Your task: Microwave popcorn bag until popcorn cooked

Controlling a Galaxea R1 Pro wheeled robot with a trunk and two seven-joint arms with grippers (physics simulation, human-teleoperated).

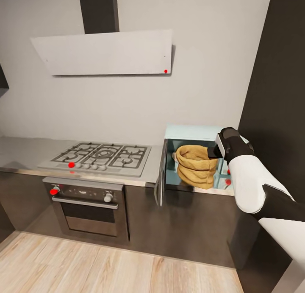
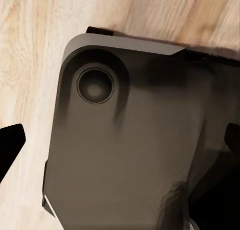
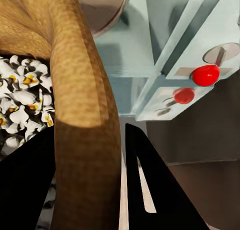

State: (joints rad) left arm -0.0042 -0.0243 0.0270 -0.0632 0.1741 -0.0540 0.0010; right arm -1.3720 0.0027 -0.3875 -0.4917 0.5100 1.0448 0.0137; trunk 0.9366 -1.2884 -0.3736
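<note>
The popcorn bag [image 1: 195, 166] stands inside the open microwave [image 1: 192, 134], its door swung out toward the room, and the right gripper [image 1: 214, 151] reaches in at the bag's upper rim. In the right wrist view the rolled rim of the bag [image 3: 85, 115] runs straight down between the two dark fingers [image 3: 150, 185] — one finger on each side of the paper wall, so the gripper is clasping the rim of the bag.

The bag is tan-brown, crumpled, with soft horizontal folds and a thick rolled lip. White, puffed popcorn [image 3: 20, 100] with yellow flecks fills its inside.

Beside it, the microwave's pale-blue side panel [image 3: 200, 75] carries two red-marked knobs. The microwave sits on the countertop [image 1: 25, 151], right of the gas hob [image 1: 101, 155].

The left gripper [image 2: 120, 145] hangs over the robot's dark base [image 2: 125, 155] and the wooden floor [image 2: 30, 50]; its fingertips sit at opposite edges, spread apart and empty.
</note>
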